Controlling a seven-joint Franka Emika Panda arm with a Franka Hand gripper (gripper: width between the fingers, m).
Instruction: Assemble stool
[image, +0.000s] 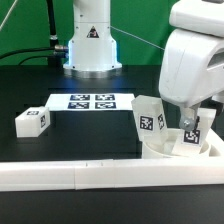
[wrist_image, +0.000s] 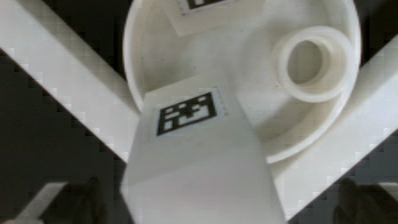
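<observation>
The claw (image: 192, 126) is hanging released, its jaws standing wide apart and gripping nothing, directly above the seat (image: 168, 153). The seat is lying flat on the worktop (image: 100, 138), in the corner of the border rail (image: 80, 176). Straight beneath the claw, between the spread fingers, a leg (wrist_image: 196, 165) is leaning at a slant in the seat. In the wrist view dark space is showing on either side of it, so the fingers seem to be straddling it without touching. Its long axis is running up toward the claw's palm, at a slant to the claw's own approach. Past this leg, an open round socket (wrist_image: 317, 65) is showing in the seat.

A second leg (image: 150, 120) is standing just beside the claw, toward the exterior view's left, at the seat's edge. A third leg (image: 32, 121) is lying well away from the claw on that same side, past the marker board (image: 93, 101).

Judging from this, the coming move is depending on the jaws closing squarely across the leg's width, with little descent needed.
</observation>
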